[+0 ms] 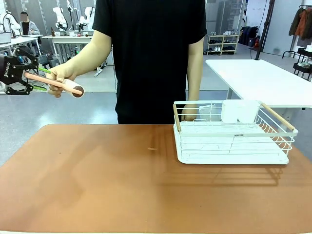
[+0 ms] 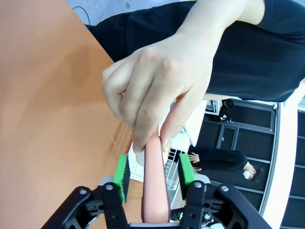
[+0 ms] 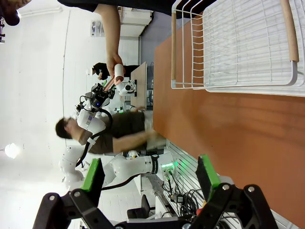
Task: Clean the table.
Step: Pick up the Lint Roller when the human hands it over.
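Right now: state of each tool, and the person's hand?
Left tool: open, pads on either side of the lint roller handle, not clamped.
Right tool: open, empty.
Person's hand: gripping the lint roller.

The left gripper (image 1: pixel 43 79) is black, a skeleton of hinged bars, with white lettering on its body too small to read. Its fingers (image 2: pixel 122 175) carry bright green pads, and round silvery pins sit at the joints. The right gripper (image 3: pixel 150 172) has the same black bars, grey pins and green pads. The left arm (image 3: pixel 88 119) is white, built of rounded segments. The person (image 1: pixel 148 73) wears a plain black T-shirt (image 1: pixel 156 34) with short sleeves.
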